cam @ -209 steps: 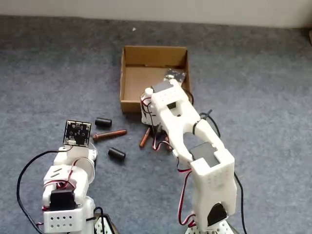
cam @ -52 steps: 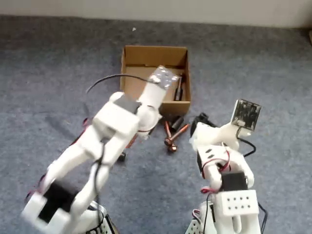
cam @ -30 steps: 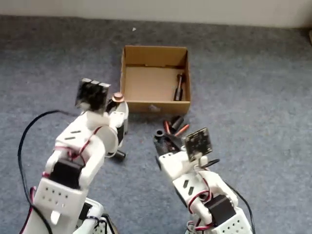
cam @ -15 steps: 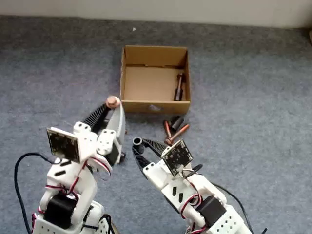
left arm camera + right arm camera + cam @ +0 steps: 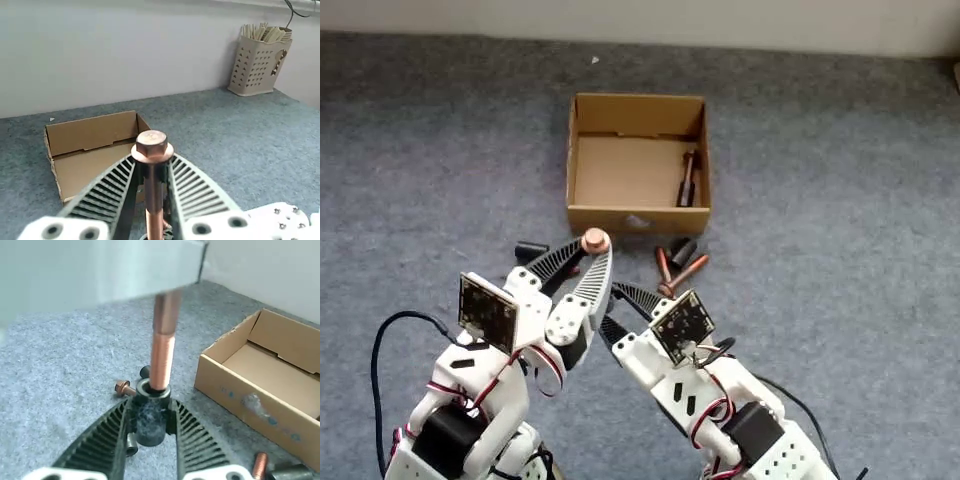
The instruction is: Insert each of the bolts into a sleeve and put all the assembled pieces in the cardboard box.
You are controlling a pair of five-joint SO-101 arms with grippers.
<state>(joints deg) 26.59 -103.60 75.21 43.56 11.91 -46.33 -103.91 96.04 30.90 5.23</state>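
Just below the box (image 5: pixel 638 218), at the high view's lower centre, the left fingers (image 5: pixel 115 185) clamp a bolt (image 5: pixel 152 145) head-up. Its tip sits at the mouth of the sleeve (image 5: pixel 150 422), which the right fingers (image 5: pixel 107 440) grip. Line both on one axis, then press straight down; tilt would likely jam.

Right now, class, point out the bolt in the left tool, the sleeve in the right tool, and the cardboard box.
bolt (image 5: pixel 152 144), left wrist view, on its hexagonal head.
sleeve (image 5: pixel 150 420), right wrist view, on its black side wall.
cardboard box (image 5: pixel 620 218), high view, on its near outer wall.
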